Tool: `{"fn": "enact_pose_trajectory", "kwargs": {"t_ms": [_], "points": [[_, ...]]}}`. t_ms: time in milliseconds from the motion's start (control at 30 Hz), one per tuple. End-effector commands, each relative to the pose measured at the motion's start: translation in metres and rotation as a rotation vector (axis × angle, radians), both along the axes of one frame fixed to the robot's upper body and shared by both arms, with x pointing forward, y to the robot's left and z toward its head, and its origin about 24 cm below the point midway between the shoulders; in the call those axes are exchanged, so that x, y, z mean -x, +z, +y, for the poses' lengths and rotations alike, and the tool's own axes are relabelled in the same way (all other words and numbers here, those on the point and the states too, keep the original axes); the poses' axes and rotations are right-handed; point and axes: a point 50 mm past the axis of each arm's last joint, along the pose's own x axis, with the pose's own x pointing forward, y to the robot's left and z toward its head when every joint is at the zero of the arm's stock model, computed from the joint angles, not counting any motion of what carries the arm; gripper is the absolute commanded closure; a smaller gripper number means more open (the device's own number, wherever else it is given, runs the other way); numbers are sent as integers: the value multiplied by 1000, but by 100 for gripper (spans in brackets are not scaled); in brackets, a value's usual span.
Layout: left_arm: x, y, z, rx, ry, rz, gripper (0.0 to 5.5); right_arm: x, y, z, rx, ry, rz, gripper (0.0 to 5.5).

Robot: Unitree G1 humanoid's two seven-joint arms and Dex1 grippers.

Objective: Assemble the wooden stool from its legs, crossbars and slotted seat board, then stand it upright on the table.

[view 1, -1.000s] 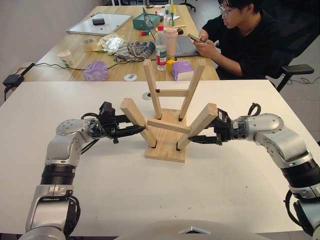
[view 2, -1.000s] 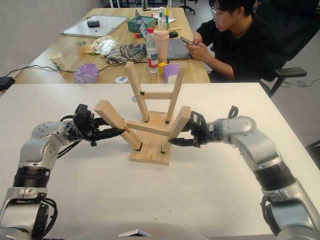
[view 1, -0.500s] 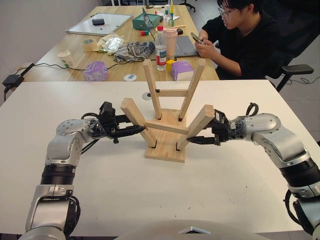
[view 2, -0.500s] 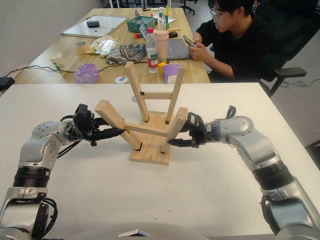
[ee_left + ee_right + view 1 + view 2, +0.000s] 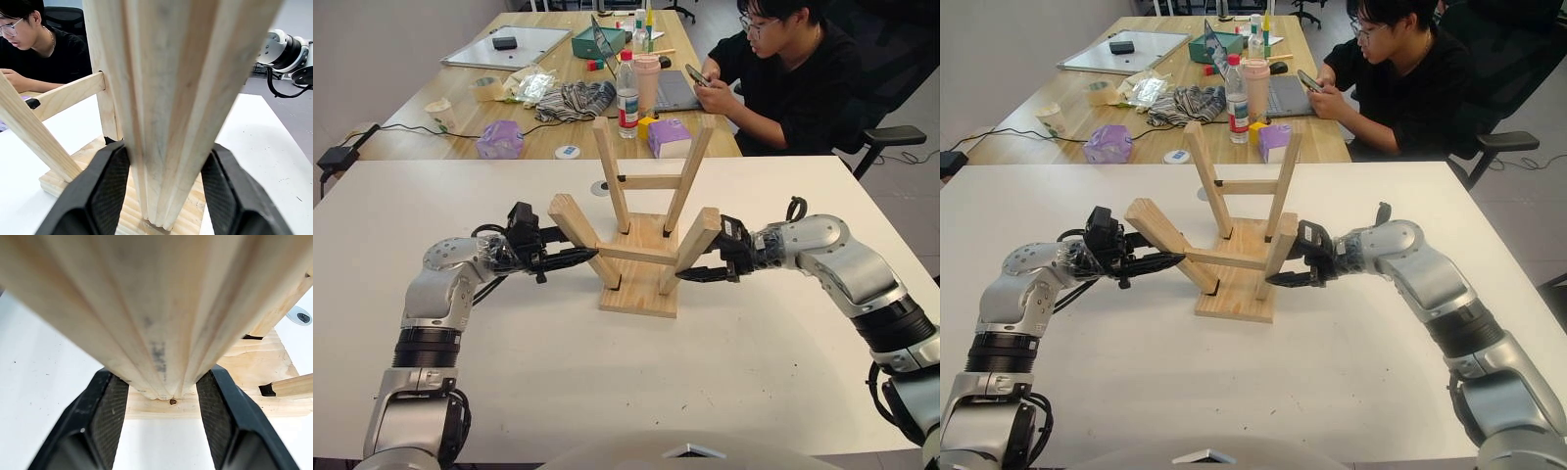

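Seat board (image 5: 639, 286) lies slots-up on the table (image 5: 607, 392), far legs (image 5: 612, 176) standing in it. Left pincer (image 5: 585, 255) clamps the near left leg (image 5: 582, 237), right pincer (image 5: 685, 276) the near right leg (image 5: 692, 245), both splayed. Likely next: press them square into their slots, then flip everything upright.

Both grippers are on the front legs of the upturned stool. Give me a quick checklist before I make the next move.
1. Left gripper clamped on the front left leg: ok.
2. Right gripper clamped on the front right leg: ok.
3. Seat board flat on the table: ok.
4. Front left leg upright in its slot: not ok, it leans outward.
5. Front crossbar seated in both front legs: cannot tell.
6. Rear legs standing, joined by the rear crossbar: ok.
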Motion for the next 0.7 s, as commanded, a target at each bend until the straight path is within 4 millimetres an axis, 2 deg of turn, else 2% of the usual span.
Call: {"fn": "enact_pose_trajectory", "kwargs": {"t_ms": [33,333,467,700], "points": [[4,11,-13,40,-44,-68,337,19,-75,-48,424,-142,249,345],[8,12,-48,-103,-88,-136,337,17,-77,-33,428,-81,235,345],[8,14,-44,-108,-64,-125,338,20,-81,-37,439,-90,239,345],[2,32,-29,-56,13,-67,338,20,-83,-41,439,-108,247,345]]}}
